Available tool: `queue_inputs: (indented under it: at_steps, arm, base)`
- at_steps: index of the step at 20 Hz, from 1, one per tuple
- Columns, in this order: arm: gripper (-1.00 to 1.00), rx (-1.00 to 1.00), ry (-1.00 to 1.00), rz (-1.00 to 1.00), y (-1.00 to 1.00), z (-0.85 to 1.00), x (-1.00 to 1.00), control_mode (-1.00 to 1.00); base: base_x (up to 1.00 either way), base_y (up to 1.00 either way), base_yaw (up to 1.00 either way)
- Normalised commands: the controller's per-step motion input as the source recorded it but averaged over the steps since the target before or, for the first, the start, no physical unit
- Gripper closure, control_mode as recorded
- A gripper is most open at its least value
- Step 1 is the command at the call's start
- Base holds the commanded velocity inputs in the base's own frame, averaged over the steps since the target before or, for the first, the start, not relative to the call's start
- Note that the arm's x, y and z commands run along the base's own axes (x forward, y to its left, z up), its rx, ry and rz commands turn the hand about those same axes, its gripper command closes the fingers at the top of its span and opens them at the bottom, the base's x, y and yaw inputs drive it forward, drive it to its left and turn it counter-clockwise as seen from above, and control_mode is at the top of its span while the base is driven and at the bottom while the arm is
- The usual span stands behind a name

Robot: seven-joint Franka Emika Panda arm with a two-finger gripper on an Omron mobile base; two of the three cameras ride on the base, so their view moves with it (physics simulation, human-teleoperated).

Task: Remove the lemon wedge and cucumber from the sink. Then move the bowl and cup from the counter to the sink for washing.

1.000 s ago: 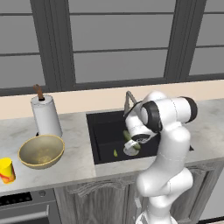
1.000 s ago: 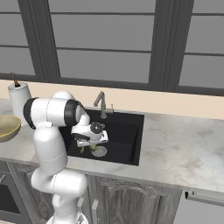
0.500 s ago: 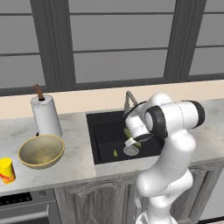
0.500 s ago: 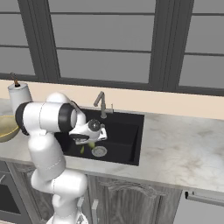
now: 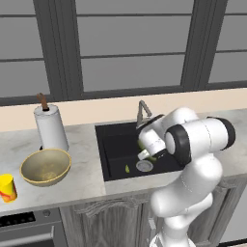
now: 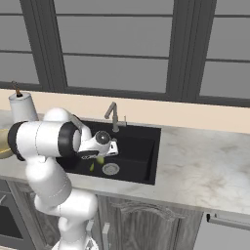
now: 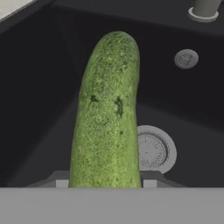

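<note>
Over the sink (image 5: pixel 112 144), cucumber (image 7: pixel 108 113) in tool (image 7: pixel 105 183), lemon wedge (image 5: pixel 127 169) inside

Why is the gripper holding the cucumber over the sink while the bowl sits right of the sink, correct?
Not quite: the bowl sits left of the sink, per the left base view. The gripper does hold the cucumber over the basin.

1 cucumber (image 7: pixel 107 113), 1 lemon wedge (image 5: pixel 127 169), 1 bowl (image 5: pixel 46 167), 1 cup (image 5: pixel 6 187).

Dark-framed windows (image 5: pixel 130 53) stand above a beige backsplash (image 6: pixel 195 114), with grey wood cabinets (image 6: pixel 146 219) below.
</note>
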Motion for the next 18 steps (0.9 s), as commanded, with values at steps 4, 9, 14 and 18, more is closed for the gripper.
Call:
queue_inputs:
  at_steps: [4,9,14,18]
  arm:
    - [1.0,0.06,0.06,-0.08,0.0,0.28,-0.04,-1.0]
    - [1.0,0.06,0.06,-0.07,0.0,0.32,-0.03,-1.0]
    - [1.0,0.08,0.11,-0.08,0.0,0.28,-0.12,-1.0]
    - [1.0,0.04,0.08,-0.07,0.0,0.24,-0.13,-1.0]
  base:
    - [0.0,0.0,0.0]
    - [0.0,0.0,0.0]
    - [0.0,0.0,0.0]
    - [0.0,0.0,0.0]
